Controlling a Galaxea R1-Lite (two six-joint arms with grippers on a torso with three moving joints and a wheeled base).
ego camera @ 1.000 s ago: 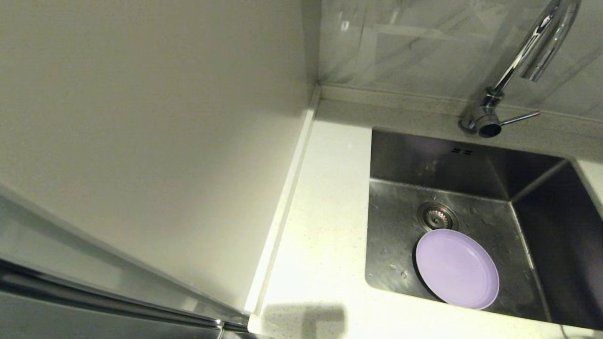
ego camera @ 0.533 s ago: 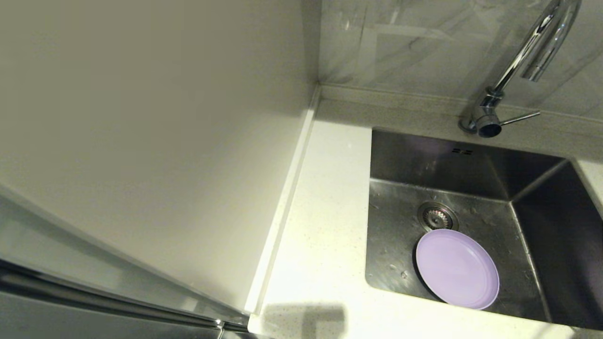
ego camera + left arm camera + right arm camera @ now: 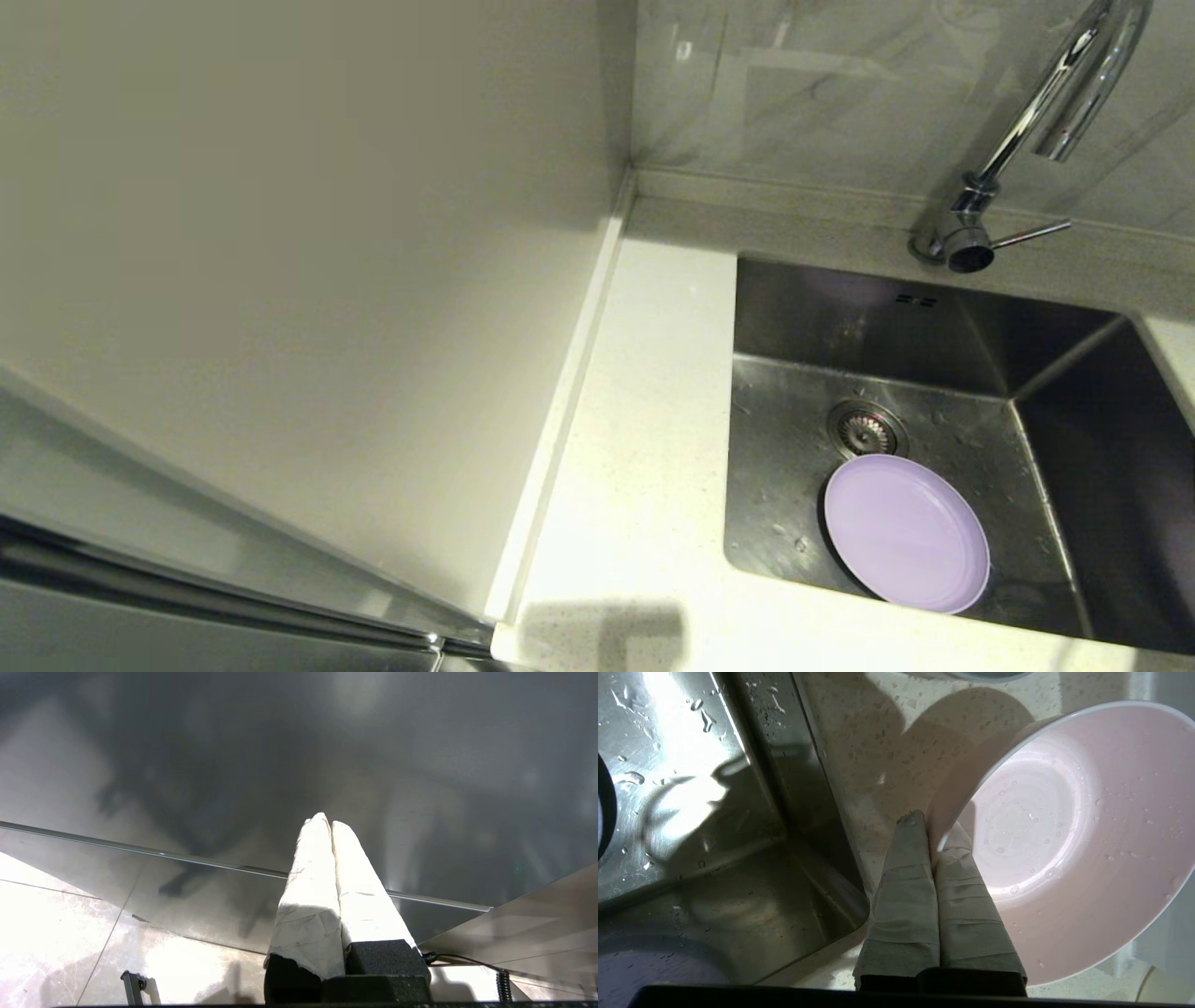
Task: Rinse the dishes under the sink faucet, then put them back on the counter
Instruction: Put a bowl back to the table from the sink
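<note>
The small pale pink bowl [image 3: 1064,835] is gripped at its rim by the right gripper [image 3: 931,828], whose tape-wrapped fingers [image 3: 906,891] are closed on the wall, one inside and one outside. It is held above the white speckled stone counter [image 3: 878,751], just beside the rectangular stainless steel sink [image 3: 943,373]. The flat lilac round plate [image 3: 906,532] is seen lying in the basin near the round drain strainer [image 3: 865,428], below the chrome gooseneck faucet [image 3: 1046,112]. The left gripper [image 3: 329,823] is pressed together, empty, away from the sink.
</note>
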